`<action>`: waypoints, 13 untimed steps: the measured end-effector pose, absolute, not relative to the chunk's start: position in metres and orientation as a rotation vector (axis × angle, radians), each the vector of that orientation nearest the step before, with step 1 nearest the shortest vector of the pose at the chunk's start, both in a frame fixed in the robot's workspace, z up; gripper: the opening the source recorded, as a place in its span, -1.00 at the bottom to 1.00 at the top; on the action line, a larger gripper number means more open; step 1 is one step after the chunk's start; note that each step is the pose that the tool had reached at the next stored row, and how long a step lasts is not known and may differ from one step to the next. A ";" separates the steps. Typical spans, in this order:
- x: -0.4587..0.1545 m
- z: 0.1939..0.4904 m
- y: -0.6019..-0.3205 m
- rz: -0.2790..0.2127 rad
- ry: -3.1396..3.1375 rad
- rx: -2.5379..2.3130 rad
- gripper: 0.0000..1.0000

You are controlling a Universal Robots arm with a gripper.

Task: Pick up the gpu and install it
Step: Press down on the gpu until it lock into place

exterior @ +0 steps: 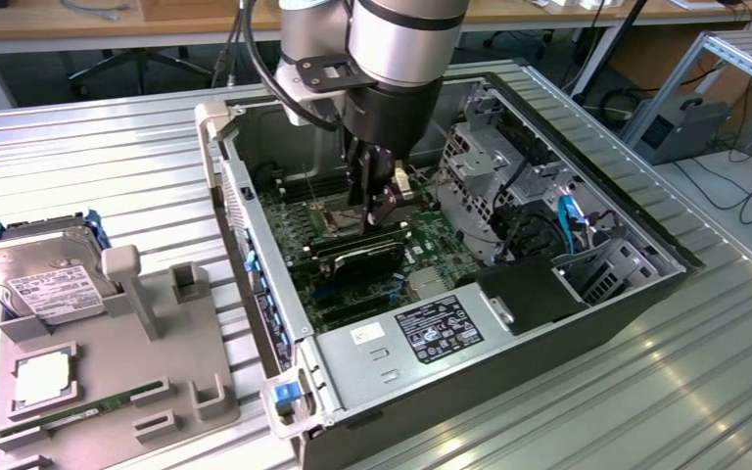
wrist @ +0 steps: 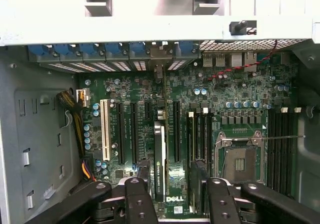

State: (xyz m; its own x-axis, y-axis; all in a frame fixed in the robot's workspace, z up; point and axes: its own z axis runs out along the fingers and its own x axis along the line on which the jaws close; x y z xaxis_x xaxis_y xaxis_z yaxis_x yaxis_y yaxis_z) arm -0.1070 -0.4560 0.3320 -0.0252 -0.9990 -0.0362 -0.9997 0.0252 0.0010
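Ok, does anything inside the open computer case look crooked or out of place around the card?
The thin black gpu stands upright on the green motherboard, not visibly tilted, with the open gripper over it. The only oddity is that the square silver processor socket is empty and its thin metal lever is unlatched.

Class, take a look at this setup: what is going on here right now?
A robot arm is reaching down into an open computer case lying on a metal table. Its gripper hangs just above the motherboard with the fingers spread open and nothing between them. Right below sits the gpu, standing on edge in an expansion slot. Beside the case, a grey holder keeps a hard drive and other parts.
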 end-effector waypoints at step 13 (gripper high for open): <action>-0.107 0.332 -0.456 0.040 2.231 -2.175 -0.79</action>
